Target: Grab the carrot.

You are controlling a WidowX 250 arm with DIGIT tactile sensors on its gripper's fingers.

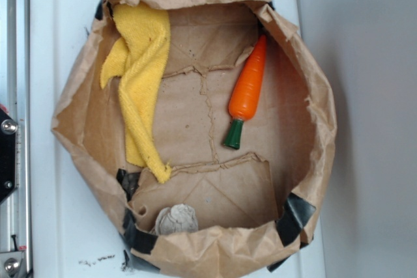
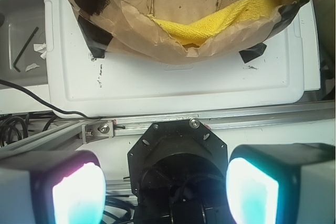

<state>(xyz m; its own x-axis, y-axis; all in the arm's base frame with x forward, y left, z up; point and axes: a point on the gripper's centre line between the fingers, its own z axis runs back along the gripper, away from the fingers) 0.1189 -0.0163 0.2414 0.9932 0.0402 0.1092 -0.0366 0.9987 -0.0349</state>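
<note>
While the gripper [image 2: 165,190] hangs back over the white tray's [image 2: 184,85] near edge, its jaws stand wide apart and hold nothing, glowing pads [image 2: 79,195] at either side of the wrist view. Beyond it sits a crumpled brown paper bag [image 1: 85,141], rolled down into a bowl and patched with black tape [image 1: 296,216]. Inside, in the exterior view, the carrot [image 1: 247,89] lies on the bag's floor toward the right wall, green stem nearer, well apart from the gripper. A yellow cloth [image 1: 140,76] drapes along the left side
</note>
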